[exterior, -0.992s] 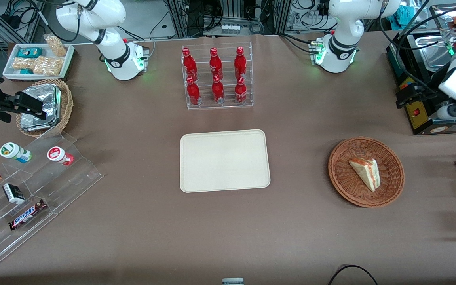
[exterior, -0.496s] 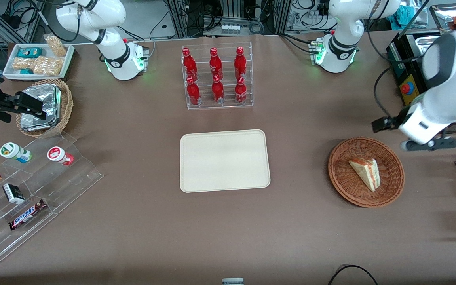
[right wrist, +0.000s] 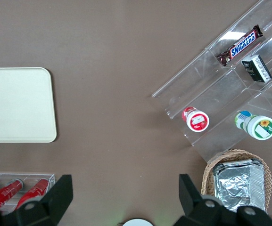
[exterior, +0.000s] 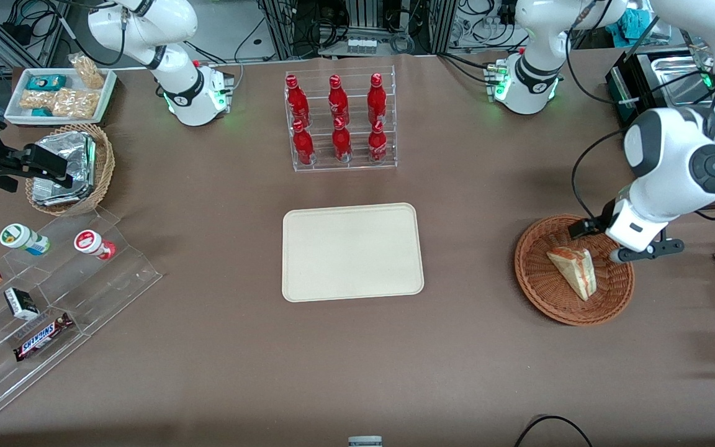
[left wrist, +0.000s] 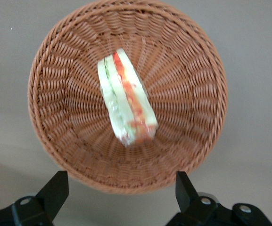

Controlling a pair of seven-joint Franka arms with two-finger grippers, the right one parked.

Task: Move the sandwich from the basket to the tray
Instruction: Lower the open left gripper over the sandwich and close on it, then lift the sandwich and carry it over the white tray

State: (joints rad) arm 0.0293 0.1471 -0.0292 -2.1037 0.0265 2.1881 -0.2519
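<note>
the jaws [left wrist: 119,188] hang spread wide above the basket [exterior: 544,292]; the sandwich [exterior: 575,271] lies inside it, ungrasped, well apart from the tray [exterior: 352,251].

table: one big surface [exterior: 208,372] under a plain brown cover, kinda creased
edge farthest from the front camera: messy tangle of black cables [exterior: 308,25] plus metal racking [exterior: 444,25]
working arm's end: black equipment box [exterior: 617,84], steel pan [exterior: 674,77] on top
light: even, soft shadows only

tray [right wrist: 13,103] | Snickers bar [right wrist: 242,44] on clear shelf [right wrist: 211,94] | foil packs [right wrist: 237,183]
</note>
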